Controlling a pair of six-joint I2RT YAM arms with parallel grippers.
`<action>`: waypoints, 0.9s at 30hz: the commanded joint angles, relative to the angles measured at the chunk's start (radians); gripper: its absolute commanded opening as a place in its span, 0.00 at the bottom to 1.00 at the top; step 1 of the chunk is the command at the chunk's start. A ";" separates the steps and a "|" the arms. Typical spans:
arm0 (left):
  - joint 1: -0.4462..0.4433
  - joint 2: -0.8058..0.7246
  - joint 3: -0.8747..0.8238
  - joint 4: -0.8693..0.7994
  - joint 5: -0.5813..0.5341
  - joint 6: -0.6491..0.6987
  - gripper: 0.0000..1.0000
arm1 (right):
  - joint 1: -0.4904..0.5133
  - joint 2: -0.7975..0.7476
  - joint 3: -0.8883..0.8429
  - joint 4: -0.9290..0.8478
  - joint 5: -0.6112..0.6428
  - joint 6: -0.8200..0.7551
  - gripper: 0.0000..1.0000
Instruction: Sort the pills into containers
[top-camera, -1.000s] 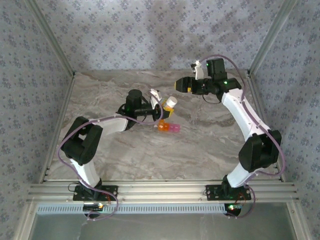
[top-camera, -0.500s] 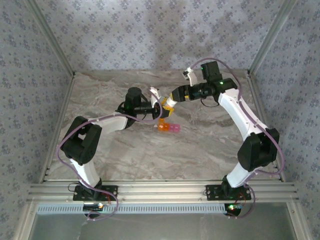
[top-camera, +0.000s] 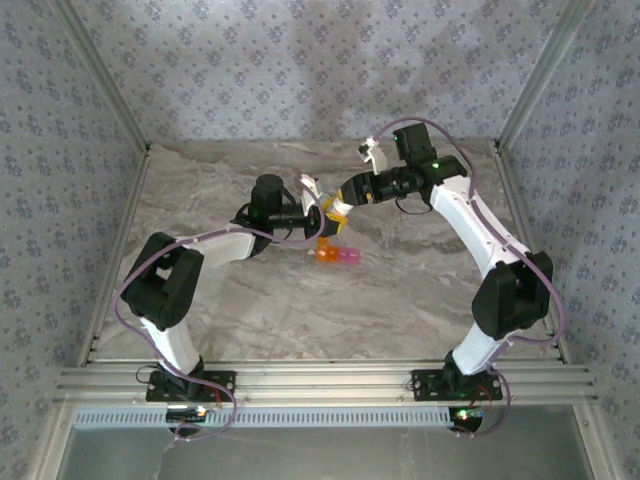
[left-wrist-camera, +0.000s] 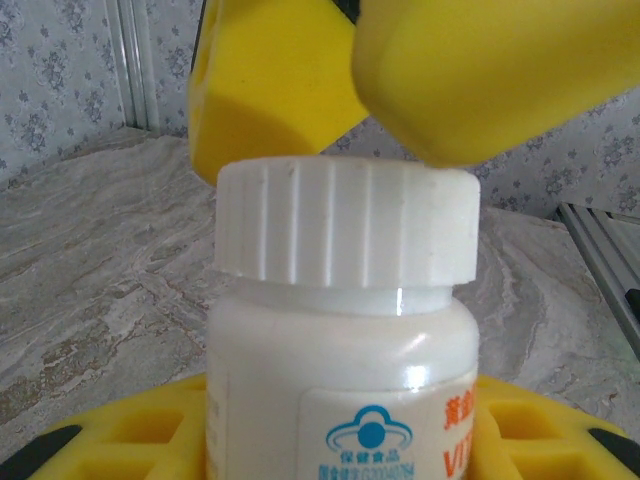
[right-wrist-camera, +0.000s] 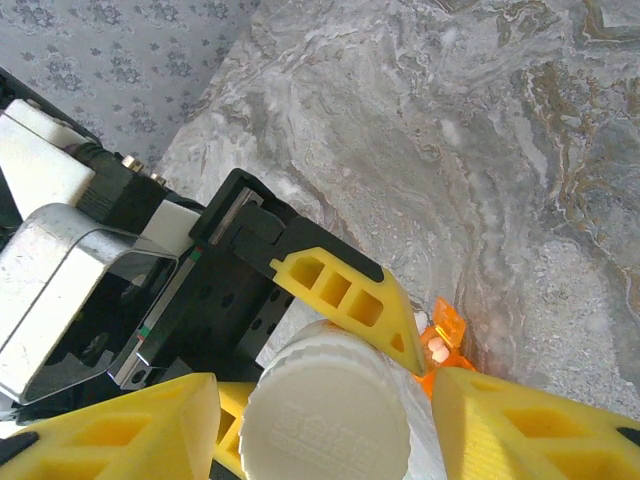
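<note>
Held the white bottle (left-wrist-camera: 340, 400) clamped in the left fingers (right-wrist-camera: 345, 290), cap (right-wrist-camera: 325, 405) end pointing at the right fingers (right-wrist-camera: 520, 420) astride it, grip there unclear, containers (top-camera: 338, 255) on the bench (top-camera: 400, 290) just beside.

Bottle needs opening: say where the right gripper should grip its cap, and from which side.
Probably the cap by its ribbed side wall, from over its top: the left gripper clamps the bottle lower down, leaving the cap free.
</note>
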 joint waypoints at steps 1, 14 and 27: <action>0.006 -0.014 0.031 0.006 0.033 -0.006 0.00 | 0.013 0.014 0.022 -0.021 -0.011 -0.011 0.59; 0.004 -0.024 0.025 0.015 0.013 -0.021 0.00 | 0.040 0.009 -0.024 0.000 0.054 0.038 0.40; -0.043 -0.043 -0.007 0.050 -0.152 0.048 0.00 | 0.157 0.053 -0.134 0.155 0.284 0.433 0.37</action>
